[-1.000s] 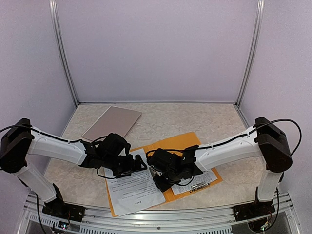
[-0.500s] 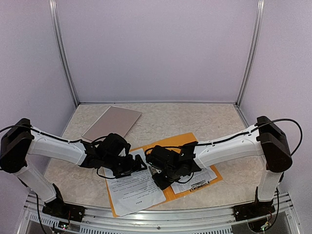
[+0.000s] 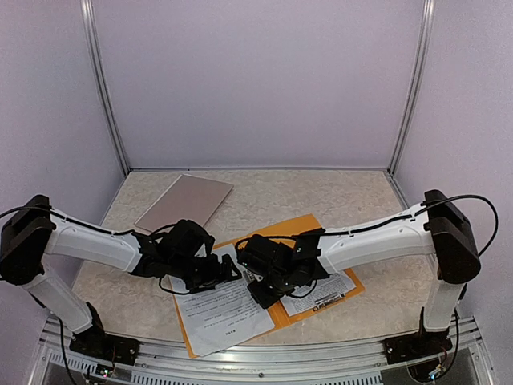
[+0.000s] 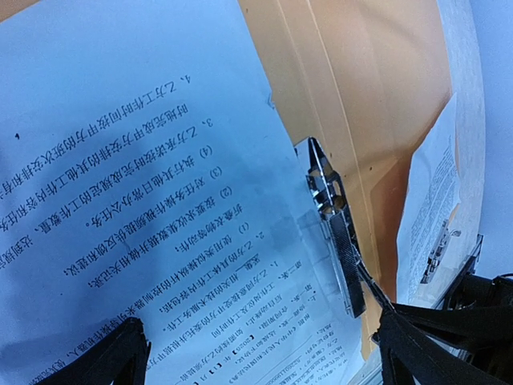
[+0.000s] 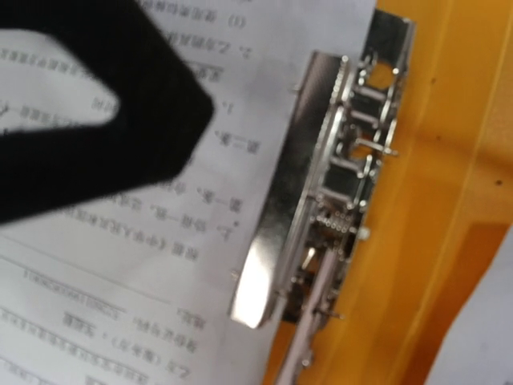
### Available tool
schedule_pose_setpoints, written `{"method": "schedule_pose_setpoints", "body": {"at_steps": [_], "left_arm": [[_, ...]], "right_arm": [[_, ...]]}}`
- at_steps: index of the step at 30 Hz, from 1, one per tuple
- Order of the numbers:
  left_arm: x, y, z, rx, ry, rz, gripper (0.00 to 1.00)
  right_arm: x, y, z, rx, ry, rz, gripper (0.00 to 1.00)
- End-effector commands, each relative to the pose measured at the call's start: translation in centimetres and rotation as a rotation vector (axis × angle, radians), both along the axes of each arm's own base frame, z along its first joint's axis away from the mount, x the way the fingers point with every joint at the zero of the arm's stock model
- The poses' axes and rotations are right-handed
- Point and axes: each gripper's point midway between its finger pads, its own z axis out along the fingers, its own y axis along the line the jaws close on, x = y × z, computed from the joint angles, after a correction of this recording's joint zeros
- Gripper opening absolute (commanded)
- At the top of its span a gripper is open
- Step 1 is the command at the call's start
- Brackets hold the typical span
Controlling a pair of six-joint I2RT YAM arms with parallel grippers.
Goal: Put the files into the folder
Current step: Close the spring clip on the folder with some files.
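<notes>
A: Orange folder (image 3: 309,228) lies open. The files (image 3: 224,309) rest on its left half, edge at the metal clamp (image 5: 321,200); a second sheet (image 3: 325,290) sits on the right half.
B: Hands?
A: Left gripper (image 4: 264,357) spread wide over the print, holding nothing. Right gripper (image 3: 258,290) beside the clamp; slightly open, cannot tell its grip.
B: Advice?
A: Left pins the paper flat while right works the lever, so nothing skews.

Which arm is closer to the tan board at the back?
Left. The left fingers sit a little in front of the board; the right fingers are farther off, over the folder.
</notes>
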Motion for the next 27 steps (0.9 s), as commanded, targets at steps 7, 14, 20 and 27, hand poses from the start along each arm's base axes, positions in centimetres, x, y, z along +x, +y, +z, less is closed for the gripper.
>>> {"method": "schedule_pose_setpoints", "body": {"at_steps": [7, 14, 20, 27], "left_arm": [[-1.1, 1.6, -1.9, 0.06, 0.048, 0.007, 0.96], [-1.2, 1.7, -2.0, 0.062, 0.049, 0.009, 0.96], [-1.2, 1.9, -2.0, 0.062, 0.053, 0.014, 0.96], [-1.1, 2.0, -2.0, 0.06, 0.054, 0.018, 0.96]], "right_arm": [[1.4, 1.1, 3.0, 0.036, -0.074, 0.008, 0.16], [2.2, 1.0, 3.4, 0.03, -0.091, 0.004, 0.17], [3.3, 1.1, 3.6, 0.027, -0.106, 0.003, 0.18], [4.4, 1.4, 3.9, 0.03, -0.12, 0.01, 0.2]]}}
